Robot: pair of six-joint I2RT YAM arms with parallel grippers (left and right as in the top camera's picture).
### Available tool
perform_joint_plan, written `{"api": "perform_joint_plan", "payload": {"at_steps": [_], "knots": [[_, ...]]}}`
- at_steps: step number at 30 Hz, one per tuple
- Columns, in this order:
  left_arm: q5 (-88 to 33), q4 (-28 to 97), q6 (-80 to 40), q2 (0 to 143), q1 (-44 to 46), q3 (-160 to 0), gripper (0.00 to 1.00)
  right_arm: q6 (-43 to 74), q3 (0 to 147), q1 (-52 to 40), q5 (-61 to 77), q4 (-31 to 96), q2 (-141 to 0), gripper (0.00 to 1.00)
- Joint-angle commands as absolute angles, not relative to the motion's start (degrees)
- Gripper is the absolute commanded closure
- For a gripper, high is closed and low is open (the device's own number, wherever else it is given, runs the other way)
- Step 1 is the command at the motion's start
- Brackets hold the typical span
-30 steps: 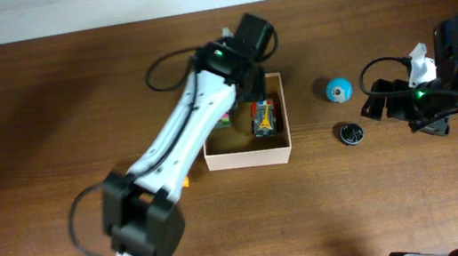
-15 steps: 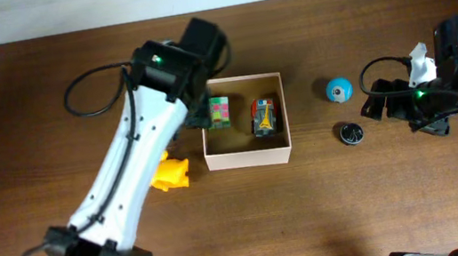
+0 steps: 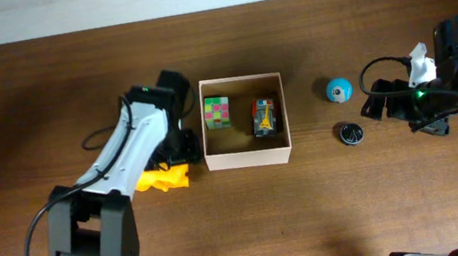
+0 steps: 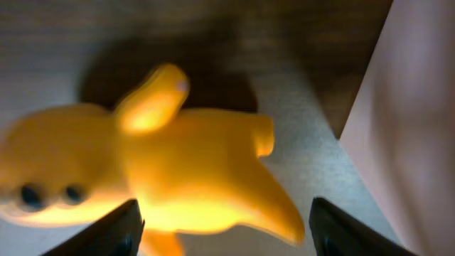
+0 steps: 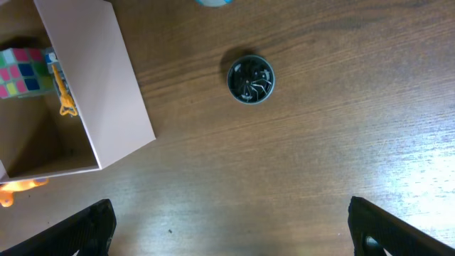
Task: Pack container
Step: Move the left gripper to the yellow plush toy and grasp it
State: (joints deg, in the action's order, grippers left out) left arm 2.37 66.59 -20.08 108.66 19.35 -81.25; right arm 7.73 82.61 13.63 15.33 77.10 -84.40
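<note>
The container (image 3: 248, 157), a white-walled cardboard box with a tan inside, stands mid-table. It holds a colourful cube (image 3: 216, 112) and a small multicoloured toy (image 3: 264, 117). A yellow toy animal (image 3: 164, 178) lies on the table just left of the box. My left gripper (image 3: 177, 151) is open right over it; in the left wrist view the toy (image 4: 185, 171) fills the space between the fingers (image 4: 224, 222), with the box wall (image 4: 419, 121) at the right. My right gripper (image 3: 373, 108) is open and empty, right of the box (image 5: 106, 92).
A blue ball (image 3: 338, 88) and a dark round disc (image 3: 351, 134) lie on the wooden table between the box and my right gripper. The disc also shows in the right wrist view (image 5: 250, 78).
My left arm has drawn back from over the box, swung left and come down over the yellow toy. The cube stays in the box. The right arm has not moved.
</note>
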Motion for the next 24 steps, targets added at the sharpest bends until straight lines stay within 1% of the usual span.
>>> {"api": "perform_joint_plan", "payload": {"at_steps": [1,5,6,7,8,9,10,11,14,16,17,19,20,24], "knots": [[-0.23,62.00,-18.37,108.73,19.55,-75.99,0.21,7.75,83.53,13.89,15.84,76.90,-84.40,0.01],[-0.30,55.90,-20.99,108.73,18.22,-69.30,0.21,7.75,83.53,13.89,15.84,76.97,-84.40,0.01],[-0.30,54.70,-20.97,108.73,17.85,-68.12,0.23,7.75,83.53,13.89,15.84,76.97,-84.40,0.02],[-0.27,53.47,-20.97,108.73,17.39,-66.89,0.28,7.75,83.53,13.89,15.84,76.97,-84.40,0.01],[-0.27,52.71,-20.95,108.73,17.02,-66.15,0.39,7.75,83.53,13.89,15.84,76.95,-84.40,0.01],[-0.27,52.51,-20.93,108.73,16.69,-65.89,0.60,7.75,83.53,13.89,15.86,76.93,-84.40,0.01],[-0.27,52.53,-20.93,108.62,16.67,-65.95,0.69,7.75,83.53,13.89,15.86,76.93,-84.40,0.01],[-0.34,52.53,-20.95,108.14,16.67,-66.17,0.74,7.75,83.53,13.89,15.86,76.90,-84.40,0.01],[-0.99,53.41,-20.95,105.30,16.91,-67.13,0.81,7.75,83.53,13.89,15.86,76.90,-84.40,0.01],[-1.41,54.74,-20.95,102.19,17.10,-68.45,0.84,7.75,83.53,13.89,15.86,76.93,-84.40,0.01],[-1.65,56.55,-20.93,98.32,17.54,-70.72,0.85,7.75,83.53,13.89,15.86,76.93,-84.40,0.01],[-2.42,57.89,-20.88,94.61,18.50,-73.30,0.84,7.75,83.53,13.89,15.86,76.90,-84.40,0.01],[-2.81,58.81,-20.67,90.50,20.43,-76.55,0.85,7.75,83.53,13.89,15.86,76.79,-84.40,0.02],[-1.50,58.35,-20.71,84.82,25.85,-81.95,0.85,7.75,83.53,13.89,15.86,76.73,-84.40,0.01]]}}
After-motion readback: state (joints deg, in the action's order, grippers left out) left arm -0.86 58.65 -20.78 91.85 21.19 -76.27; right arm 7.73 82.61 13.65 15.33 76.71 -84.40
